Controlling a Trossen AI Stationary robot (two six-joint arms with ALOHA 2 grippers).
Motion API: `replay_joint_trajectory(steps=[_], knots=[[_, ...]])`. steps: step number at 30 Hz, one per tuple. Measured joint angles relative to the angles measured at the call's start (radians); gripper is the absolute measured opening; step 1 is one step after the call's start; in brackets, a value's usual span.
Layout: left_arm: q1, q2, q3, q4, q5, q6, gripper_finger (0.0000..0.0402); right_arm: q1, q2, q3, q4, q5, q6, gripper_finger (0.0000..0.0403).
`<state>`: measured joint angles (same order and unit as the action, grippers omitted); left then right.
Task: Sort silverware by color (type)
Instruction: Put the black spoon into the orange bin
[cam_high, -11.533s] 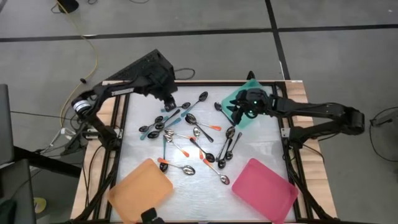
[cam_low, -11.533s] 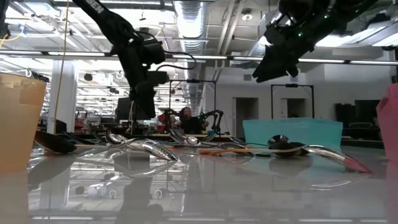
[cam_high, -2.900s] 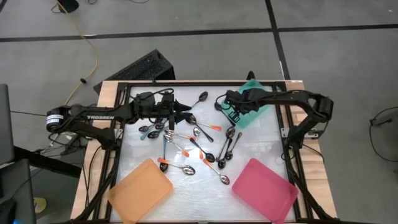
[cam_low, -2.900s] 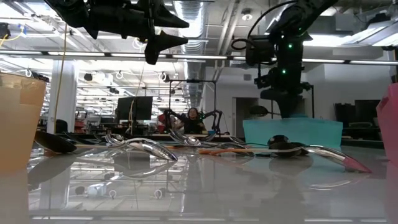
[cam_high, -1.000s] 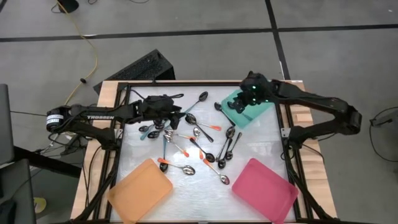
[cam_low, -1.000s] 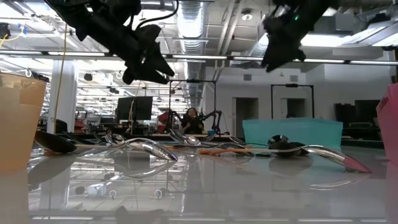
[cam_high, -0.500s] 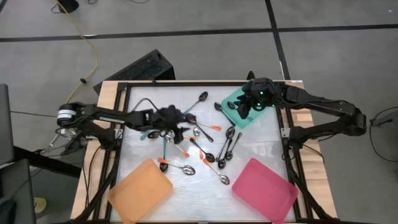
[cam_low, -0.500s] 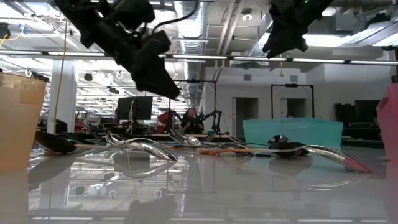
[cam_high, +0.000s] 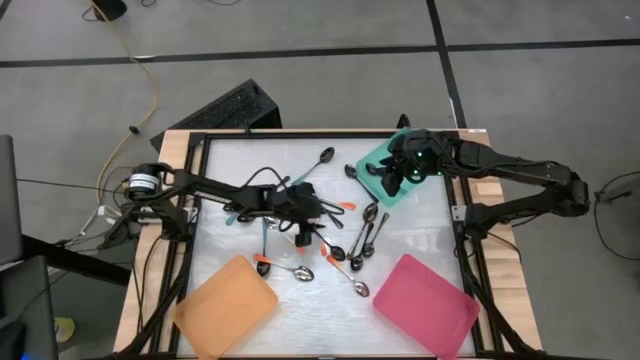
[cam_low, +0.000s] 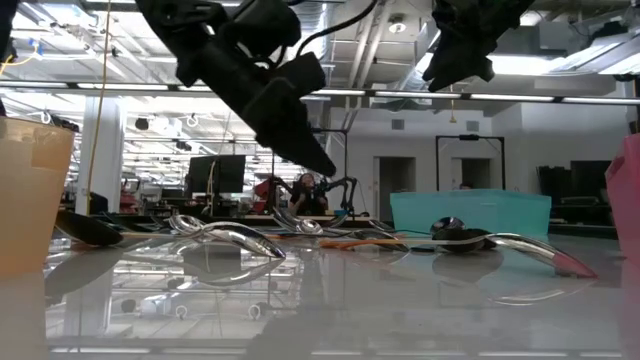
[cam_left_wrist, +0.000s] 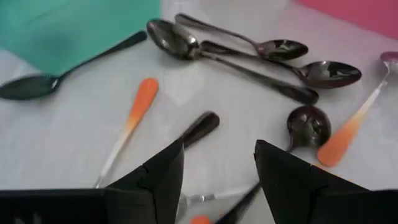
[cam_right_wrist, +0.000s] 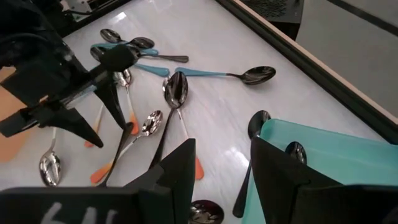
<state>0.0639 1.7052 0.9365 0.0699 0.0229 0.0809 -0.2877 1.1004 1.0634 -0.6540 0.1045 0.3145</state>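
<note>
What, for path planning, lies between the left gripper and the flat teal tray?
An orange-handled metal spoon and an all-dark spoon, seen in the left wrist view.

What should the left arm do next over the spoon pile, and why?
Probably lower the left gripper straight down. It hangs open above the middle of the spoon pile, holding nothing, and its wrist view shows a dark-handled spoon lying just ahead between its fingers. The right gripper waits open over the teal tray.

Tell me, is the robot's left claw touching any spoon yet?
Apart. In the low view the left gripper hangs well above the spoons on the table, with background showing between them.
</note>
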Motion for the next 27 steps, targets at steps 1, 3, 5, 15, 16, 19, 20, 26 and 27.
replay_joint_trajectory(steps=[1,3,5,15,16,19,20,26,27], knots=[[0.0,0.008,0.003,0.014,0.015,0.012,0.0182,0.0,0.0,0.0,0.0,0.0,0.0,0.0162],[-0.001,0.023,0.003,0.022,0.054,0.034,0.0182,0.0,0.0,0.0,-0.002,0.0,0.0,0.0162],[-0.006,0.044,0.003,0.025,0.094,0.067,0.0182,0.0,0.0,0.0,-0.004,0.0,-0.001,0.0162],[-0.045,0.174,0.002,0.106,0.123,0.178,0.0182,0.0,0.0,0.0,-0.004,0.0,-0.008,0.0162],[-0.047,0.182,0.002,0.112,0.122,0.178,0.0182,0.0,0.0,0.0,-0.004,0.0,-0.008,0.0162],[-0.049,0.208,0.002,0.113,0.125,0.19,0.0182,0.0,0.0,0.0,-0.004,0.0,-0.008,0.0162],[-0.048,0.211,0.002,0.11,0.129,0.194,0.0182,0.0,0.0,0.0,-0.004,0.0,-0.008,0.0162],[-0.048,0.211,0.004,0.075,0.127,0.192,0.0157,0.0,0.0,0.0,-0.004,0.0,-0.008,0.0162],[-0.047,0.211,0.004,0.073,0.127,0.188,0.0146,0.0,0.0,0.0,-0.004,0.0,-0.008,0.0162]])
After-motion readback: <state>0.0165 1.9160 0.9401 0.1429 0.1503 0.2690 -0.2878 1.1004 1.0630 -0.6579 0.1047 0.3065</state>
